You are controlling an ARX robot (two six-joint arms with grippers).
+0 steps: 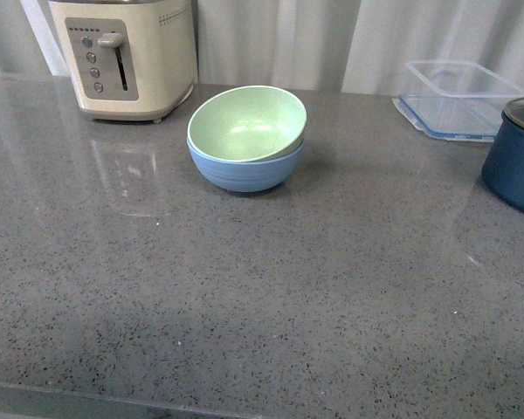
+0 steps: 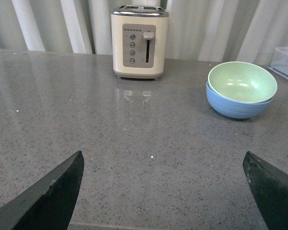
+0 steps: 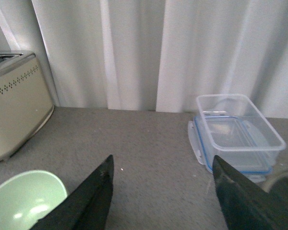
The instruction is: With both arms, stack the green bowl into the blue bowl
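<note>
The green bowl (image 1: 247, 122) rests inside the blue bowl (image 1: 244, 169), tilted a little with its rim higher at the right, toward the back of the grey countertop (image 1: 262, 288). In the left wrist view the stacked green bowl (image 2: 242, 82) and blue bowl (image 2: 235, 105) sit far from my left gripper (image 2: 163, 158), which is open over bare counter. My right gripper (image 3: 162, 162) is open and holds nothing; part of the green bowl (image 3: 24, 201) shows beside one finger. Neither arm appears in the front view.
A cream toaster (image 1: 127, 54) stands at the back left. A clear plastic container (image 1: 458, 96) on its blue-rimmed lid sits at the back right, and a dark navy pot (image 1: 517, 157) stands at the right edge. White curtains hang behind the counter.
</note>
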